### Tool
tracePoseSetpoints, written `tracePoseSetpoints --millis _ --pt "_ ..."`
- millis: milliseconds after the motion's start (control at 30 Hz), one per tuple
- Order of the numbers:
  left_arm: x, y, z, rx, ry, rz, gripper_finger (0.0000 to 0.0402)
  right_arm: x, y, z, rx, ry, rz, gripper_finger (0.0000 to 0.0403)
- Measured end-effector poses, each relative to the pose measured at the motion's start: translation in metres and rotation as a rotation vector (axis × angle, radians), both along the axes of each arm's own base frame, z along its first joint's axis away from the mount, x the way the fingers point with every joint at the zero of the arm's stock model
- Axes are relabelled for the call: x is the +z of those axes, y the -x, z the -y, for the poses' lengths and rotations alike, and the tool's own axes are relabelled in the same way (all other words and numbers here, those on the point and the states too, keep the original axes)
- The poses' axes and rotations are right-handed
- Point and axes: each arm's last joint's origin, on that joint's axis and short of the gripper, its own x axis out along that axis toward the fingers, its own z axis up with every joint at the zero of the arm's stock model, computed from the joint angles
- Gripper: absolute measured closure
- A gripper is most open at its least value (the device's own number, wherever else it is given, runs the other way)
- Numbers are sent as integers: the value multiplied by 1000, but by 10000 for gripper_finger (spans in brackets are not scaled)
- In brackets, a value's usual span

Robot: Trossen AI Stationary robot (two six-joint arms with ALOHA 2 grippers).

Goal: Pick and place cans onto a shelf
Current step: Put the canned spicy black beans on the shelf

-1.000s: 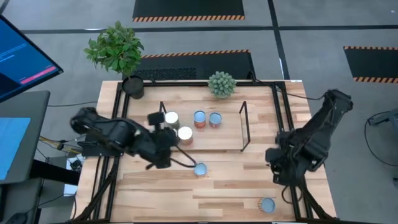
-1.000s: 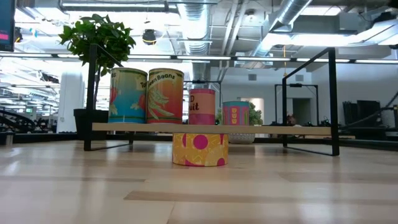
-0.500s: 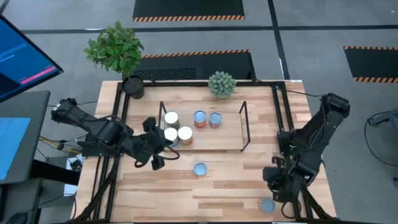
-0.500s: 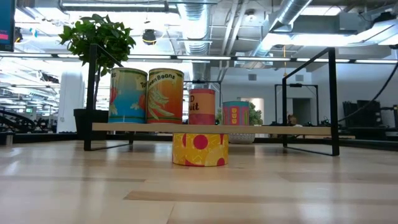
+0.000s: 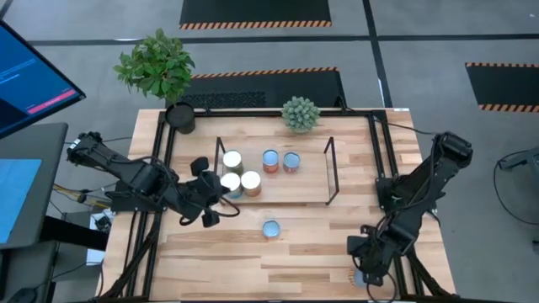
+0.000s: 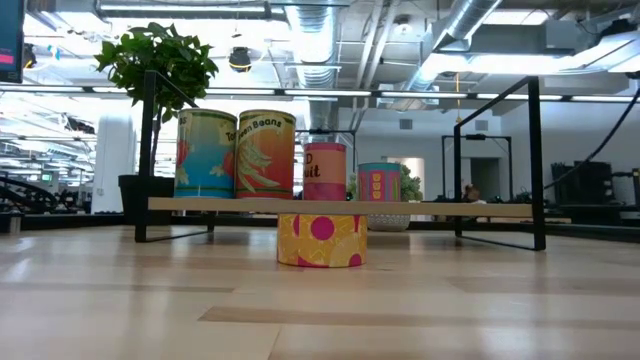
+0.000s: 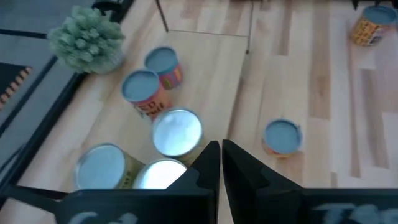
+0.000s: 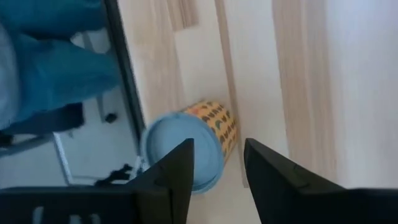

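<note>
Several cans (image 5: 250, 183) stand on the low wooden shelf (image 5: 295, 189). In the low view they show as a row (image 6: 265, 153). One orange can with a blue top (image 5: 270, 228) stands on the table in front of the shelf. My left gripper (image 5: 210, 215) is shut and holds nothing, left of that can and near the shelf's left end. Another orange can with a blue top (image 8: 186, 152) stands at the table's near right edge. My right gripper (image 8: 217, 165) hangs open over it, pointing steeply down, and mostly covers it in the high view (image 5: 366, 263).
A small green plant (image 5: 300, 114) sits behind the shelf, and a black pot with a leafy plant (image 5: 180, 116) stands at the far left corner. Black wire frames (image 5: 331, 168) stand at the shelf's ends. Bare planks (image 5: 312, 244) lie between the two floor cans.
My left gripper has drawn back from the can in front of the shelf toward the table's left edge, staying shut. My right gripper has gone down and toward the near edge, tipping steeper, until it is over the corner can. No can has moved.
</note>
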Motion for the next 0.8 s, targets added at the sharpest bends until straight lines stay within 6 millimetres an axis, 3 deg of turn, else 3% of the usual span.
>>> tracePoseSetpoints --millis 267,600,800 --pt "0 0 -1 19 -25 10 395 -15 -6 -8 7 24 -13 226" --pt "1 0 -2 29 -54 19 395 -34 0 -20 53 66 -103 245" --pt "3 -2 -1 27 -45 40 395 -43 -9 -16 29 81 -143 296"
